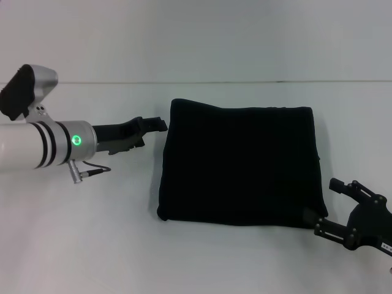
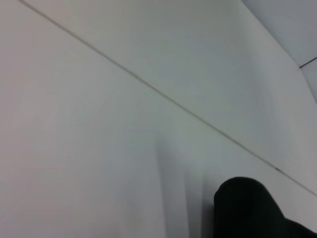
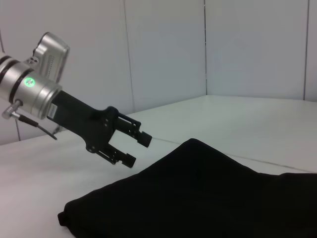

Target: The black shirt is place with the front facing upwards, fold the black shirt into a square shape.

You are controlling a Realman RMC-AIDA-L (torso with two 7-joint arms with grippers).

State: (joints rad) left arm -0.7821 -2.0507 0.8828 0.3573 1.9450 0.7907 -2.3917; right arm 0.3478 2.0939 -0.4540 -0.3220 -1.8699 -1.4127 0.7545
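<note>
A plain white table [image 1: 92, 233] fills the scene, backed by pale wall panels [image 3: 163, 49], with a thin seam running across the tabletop toward the far side.

The black shirt [image 1: 240, 164] lies flat on the table a little right of the middle, folded into a thick, nearly square bundle. Its far edge runs straight, its near edge bows slightly, and the near left corner is rounded. No lettering or label shows on the upper face; only plain black cloth is visible. In the right wrist view the bundle looks like a low, layered pad with a soft fold along one side.

The left gripper [image 1: 156, 127] reaches in from the left on a white arm with a green light on its silver wrist. Its tips hang just beside the shirt's far left corner, above the table and not touching the cloth. Its jaws are spread with nothing between them, as the right wrist view [image 3: 136, 148] shows clearly. A thin cable loops under the wrist. The left wrist view shows only bare table, its seam, a bit of wall and one dark rounded corner of the shirt [image 2: 252, 210].

The right gripper [image 1: 334, 208] sits at the near right, just beside the shirt's near right corner. Its jaws are spread apart and hold nothing.

Nothing lies between either gripper and the shirt.
</note>
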